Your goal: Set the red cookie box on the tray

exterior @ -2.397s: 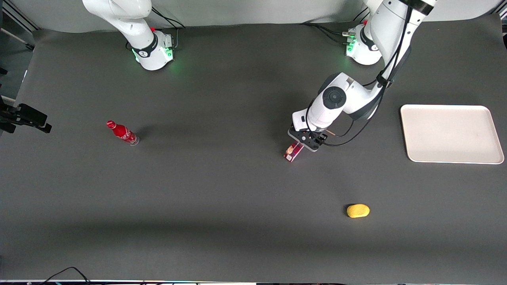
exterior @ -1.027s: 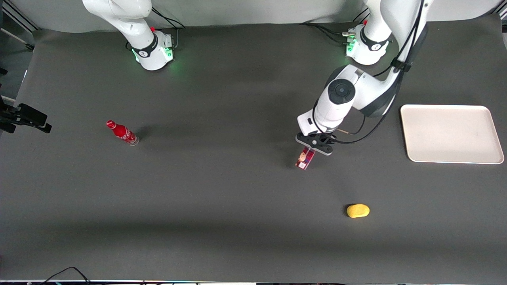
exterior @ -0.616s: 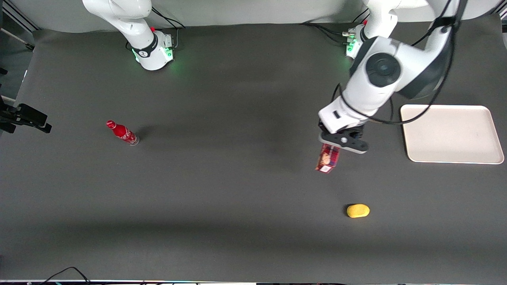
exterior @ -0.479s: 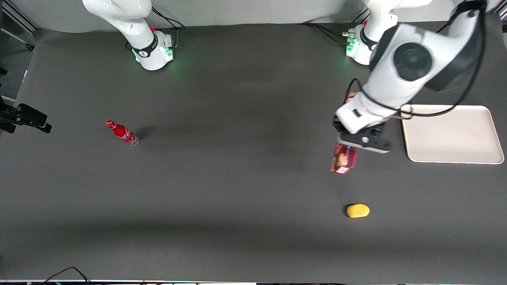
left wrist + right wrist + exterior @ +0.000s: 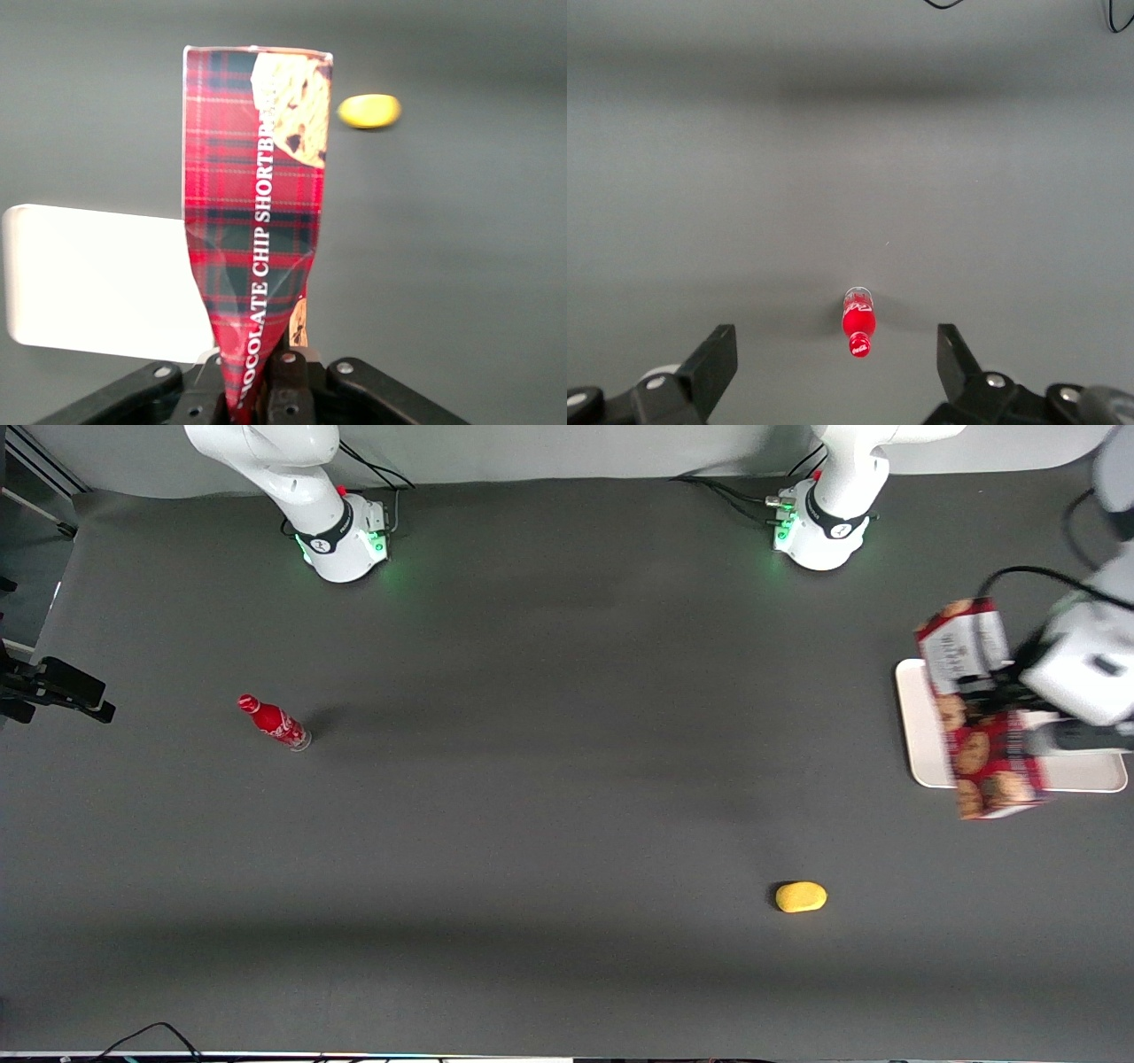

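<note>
- Note the surface (image 5: 532,824): a dark grey matte sheet covers it from edge to edge, with soft shadow bands across it. A pale backdrop runs along the edge where the arm bases stand, and both bases show green lights.
- Locate the claw (image 5: 257,390) at the working arm's end of the surface, raised in the air over the tray (image 5: 1090,775). Its fingers are clamped tight around the middle of the red cookie box (image 5: 979,722), and the carton wall is pinched and creased at the grip.
- Observe that the red cookie box hangs clear of the surface. In the front view it overlaps the tray edge that faces the parked arm, and its lower end extends past the tray rim toward the front camera.
- Read the carton in the left wrist view (image 5: 257,212): red tartan pattern, white lettering "CHOCOLATE CHIP SHORTBRE…", the rest cut off by a cookie picture. The white patch carries print too small to read.
- Find the small yellow oval lump (image 5: 801,896) nearer the front camera than the tray, well apart from it.
- Find the red bottle (image 5: 273,722) toward the parked arm's end, standing alone. Its white label script is not legible.
</note>
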